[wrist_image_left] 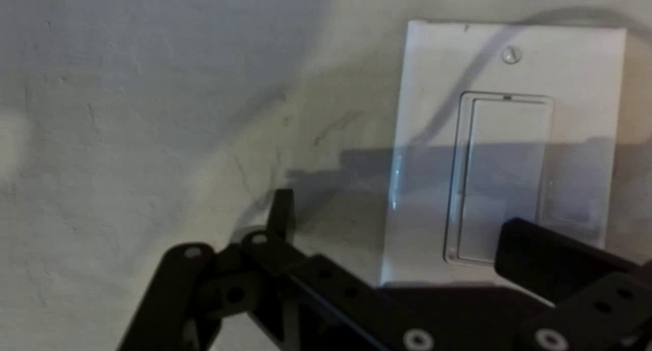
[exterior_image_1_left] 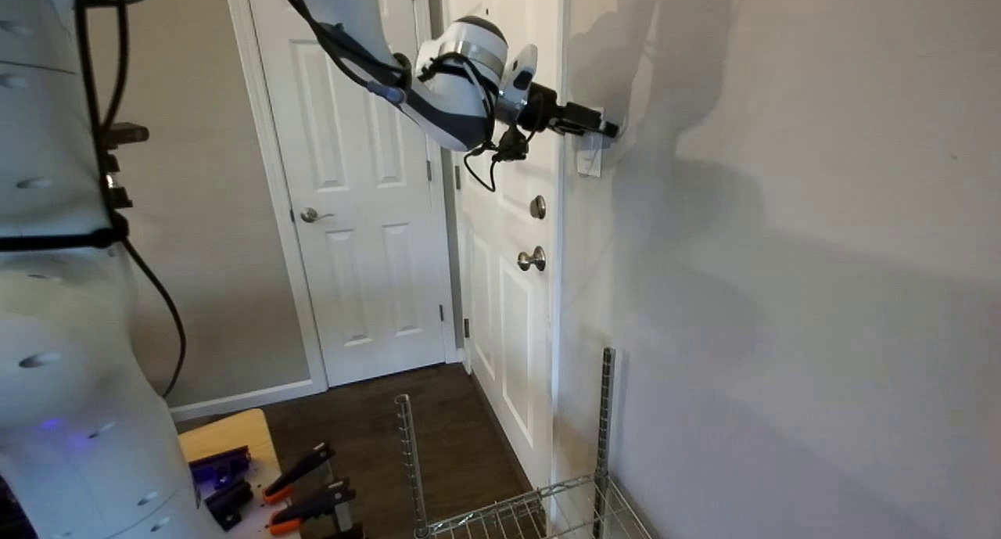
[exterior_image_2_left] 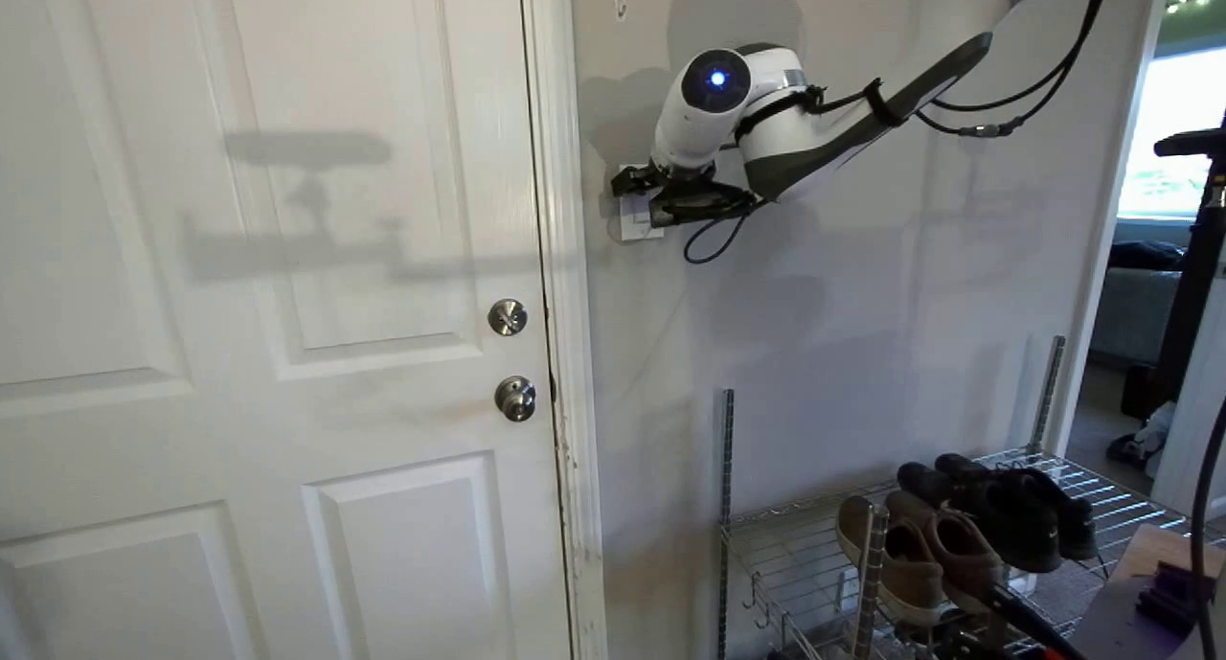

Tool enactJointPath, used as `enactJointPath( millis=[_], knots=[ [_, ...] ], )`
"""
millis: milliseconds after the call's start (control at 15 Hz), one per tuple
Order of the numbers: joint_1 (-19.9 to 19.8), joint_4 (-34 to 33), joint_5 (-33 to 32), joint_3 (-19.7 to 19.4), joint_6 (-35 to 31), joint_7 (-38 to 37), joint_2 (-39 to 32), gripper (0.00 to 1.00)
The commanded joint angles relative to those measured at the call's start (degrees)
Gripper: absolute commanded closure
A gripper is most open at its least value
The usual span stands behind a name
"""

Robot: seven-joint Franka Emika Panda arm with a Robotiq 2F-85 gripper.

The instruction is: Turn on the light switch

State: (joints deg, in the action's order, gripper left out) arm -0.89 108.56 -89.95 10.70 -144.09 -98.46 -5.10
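Observation:
The light switch (wrist_image_left: 509,137) is a white upright wall plate with a wide flat paddle and a screw above it. It fills the right side of the wrist view. Its lower part shows below the gripper in both exterior views (exterior_image_1_left: 589,162) (exterior_image_2_left: 639,223). My gripper (wrist_image_left: 395,226) is open and empty, its black fingers spread wide. In the wrist view the right fingertip overlaps the paddle's lower right corner; I cannot tell if it touches. The left fingertip is over bare wall left of the plate. In both exterior views the gripper (exterior_image_1_left: 614,128) (exterior_image_2_left: 640,198) is up against the wall.
A white door with a knob (exterior_image_1_left: 532,259) (exterior_image_2_left: 515,398) and deadbolt (exterior_image_1_left: 538,206) stands beside the switch. A wire shelf (exterior_image_2_left: 795,535) with shoes (exterior_image_2_left: 1006,512) is below on the wall. Its metal posts (exterior_image_1_left: 606,414) rise beneath the arm. A small hook (exterior_image_2_left: 620,5) is above.

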Motion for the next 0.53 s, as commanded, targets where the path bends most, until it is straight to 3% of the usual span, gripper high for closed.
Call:
enactJointPath(
  millis=[0, 200, 333, 467],
  knots=[
    [2.36, 3.27, 5.87, -2.51, 0.87, 1.46, 3.76, 0.00],
    [3.28, 8.33, 18.00, -2.99, -2.04, 8.16, 7.79, 0.00],
    [2.75, 10.13, 26.43, -1.88, -1.51, 13.58, 8.99, 0.00],
    [4.63, 11.38, 36.09, -3.23, -0.93, 20.37, 9.77, 0.00]
  ],
)
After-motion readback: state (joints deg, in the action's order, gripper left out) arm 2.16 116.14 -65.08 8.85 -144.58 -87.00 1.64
